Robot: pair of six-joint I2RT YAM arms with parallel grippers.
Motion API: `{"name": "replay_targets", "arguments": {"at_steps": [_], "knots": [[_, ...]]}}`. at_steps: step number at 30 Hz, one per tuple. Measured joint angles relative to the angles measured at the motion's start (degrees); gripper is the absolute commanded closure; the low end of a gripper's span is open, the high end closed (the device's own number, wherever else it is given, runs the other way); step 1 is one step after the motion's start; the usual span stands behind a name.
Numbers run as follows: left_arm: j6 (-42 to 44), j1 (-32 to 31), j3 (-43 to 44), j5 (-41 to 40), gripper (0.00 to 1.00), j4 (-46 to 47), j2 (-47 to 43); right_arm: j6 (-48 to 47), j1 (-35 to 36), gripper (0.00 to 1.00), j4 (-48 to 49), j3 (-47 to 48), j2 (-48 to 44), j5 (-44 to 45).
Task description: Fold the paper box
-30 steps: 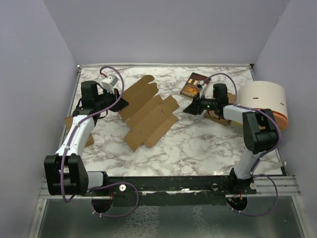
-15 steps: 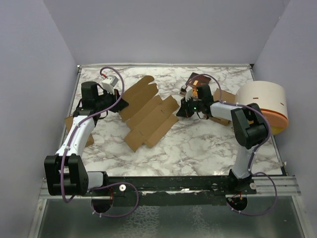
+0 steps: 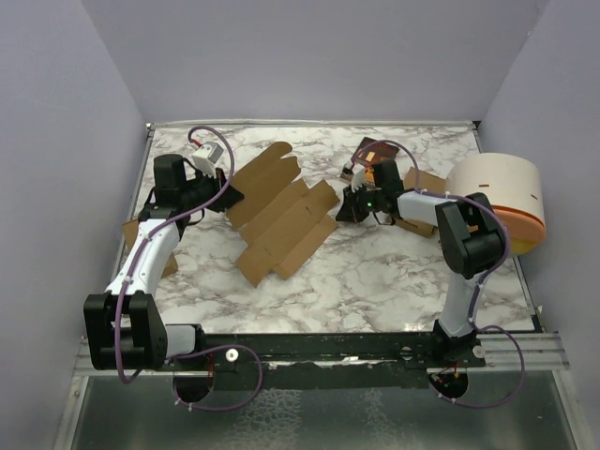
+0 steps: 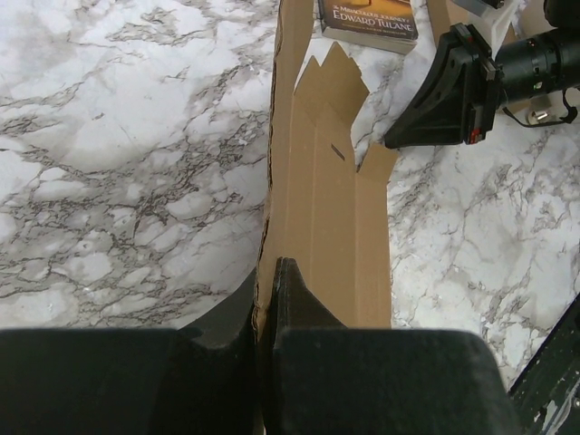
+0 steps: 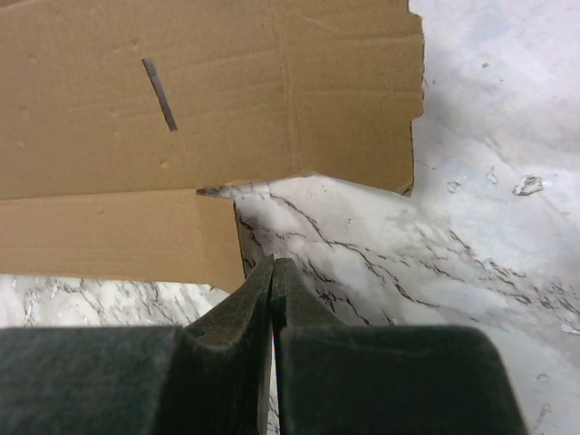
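Marbled table (image 3: 394, 272) between plain grey walls, arm bases along the near edge. Mid-table, a little left of centre: paper box (image 3: 281, 217), opened out, left panel held raised, no tab tucked. Judged barely begun, with all the folding left to do: bending creases, standing walls up, locking flaps. Laid on a diagonal in the overhead view, long axis from near-left to far-right. At its left edge, left gripper (image 3: 228, 197), jaws pinching the cardboard rim. At its right edge, right gripper (image 3: 344, 214), jaws pressed together on nothing, tips over bare marble just short of a flap. Farther back, printed booklet (image 3: 373, 150). Far right, white drum (image 3: 502, 192) with orange band.
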Motion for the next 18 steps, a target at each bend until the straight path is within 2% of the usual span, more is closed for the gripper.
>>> {"name": "replay_targets", "arguments": {"at_steps": [11, 18], "knots": [[-0.11, 0.0, -0.61, 0.0, 1.0, 0.26, 0.0, -1.92, 0.46, 0.98, -1.51, 0.33, 0.79, -10.88], [-0.13, -0.11, -0.61, 0.0, 1.0, 0.24, 0.0, -3.45, 1.6, 0.98, -2.21, 0.39, 0.76, -14.21]]}}
